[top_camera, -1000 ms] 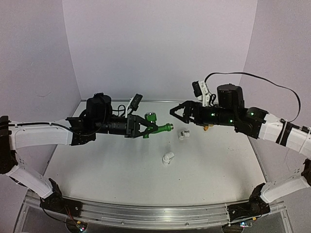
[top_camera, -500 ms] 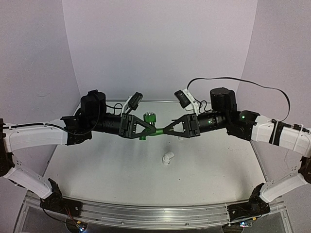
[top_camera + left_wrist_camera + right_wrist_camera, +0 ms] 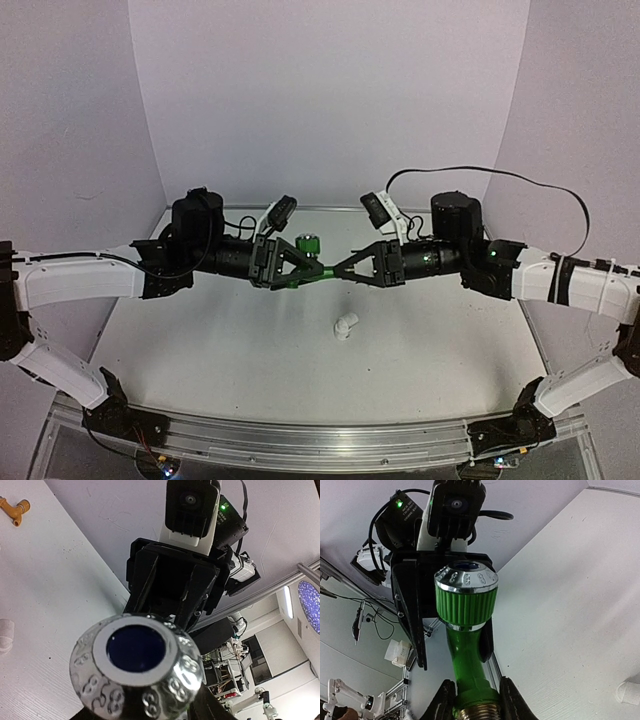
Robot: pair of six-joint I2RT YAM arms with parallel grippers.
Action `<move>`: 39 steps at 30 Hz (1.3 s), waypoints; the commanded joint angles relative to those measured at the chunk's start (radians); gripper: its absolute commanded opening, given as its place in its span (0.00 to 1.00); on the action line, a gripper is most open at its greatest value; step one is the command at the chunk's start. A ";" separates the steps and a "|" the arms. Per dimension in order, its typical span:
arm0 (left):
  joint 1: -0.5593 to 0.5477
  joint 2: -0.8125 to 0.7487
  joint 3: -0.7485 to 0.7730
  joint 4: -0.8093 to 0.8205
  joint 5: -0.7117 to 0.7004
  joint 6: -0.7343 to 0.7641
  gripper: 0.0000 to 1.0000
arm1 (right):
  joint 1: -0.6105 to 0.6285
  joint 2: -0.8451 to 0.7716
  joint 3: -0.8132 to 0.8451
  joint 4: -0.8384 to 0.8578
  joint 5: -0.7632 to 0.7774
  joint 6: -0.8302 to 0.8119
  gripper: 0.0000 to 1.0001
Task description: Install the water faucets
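Now, top view: both arms meet in mid-air over the white bench [image 3: 200,340]. The green faucet [image 3: 309,243], small moulded plastic with a ribbed round knob, hangs between them well above the surface, knob up. The left gripper [image 3: 303,270] has its fingers on either side of the body. The right gripper [image 3: 338,272] meets it tip to tip from the other side. One white cylindrical pipe fitting [image 3: 345,325] lies on the bench below, apart from both.

Left wrist view: the knob's chrome cap with its dark blue centre fills the foreground, and the right gripper faces the lens behind it. The yellow-gold faucet [image 3: 14,507], a small bent-spout tap, lies on the bench at far left, untouched.

Right wrist view: the right gripper is closed on the faucet's threaded end, fingers tight on both sides. The left gripper's jaws look slightly parted, with a gap on one side of the stem. The angle is poor, so it probably has no firm hold.

Judgement: the step is a hand-over from left to right. To do it well:
- Hold the right clamp steady with no twist.
- Spread the left jaws fully before moving.
- Back the left arm straight out along its own line, so that it misses the knob.
- Only then carry the threaded end down to the fitting.
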 commanded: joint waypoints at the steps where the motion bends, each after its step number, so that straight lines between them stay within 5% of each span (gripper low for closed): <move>1: -0.002 -0.007 0.048 0.038 0.014 -0.012 0.44 | 0.008 0.012 0.014 0.110 0.041 0.032 0.00; 9: -0.001 -0.006 0.040 0.038 0.006 -0.011 0.42 | 0.013 0.033 0.024 0.116 0.058 0.053 0.00; 16: 0.009 -0.039 0.023 0.034 -0.080 -0.003 0.04 | 0.019 0.032 0.011 0.111 0.047 0.060 0.00; 20: 0.026 -0.052 0.010 0.032 -0.100 -0.021 0.22 | 0.021 0.031 0.015 0.102 0.045 0.061 0.00; 28: 0.026 -0.057 0.008 0.032 -0.126 -0.041 0.39 | 0.038 0.050 0.039 0.097 0.065 0.057 0.00; 39: 0.026 -0.042 0.011 0.032 -0.061 -0.035 0.40 | 0.045 0.057 0.058 0.101 0.130 0.068 0.00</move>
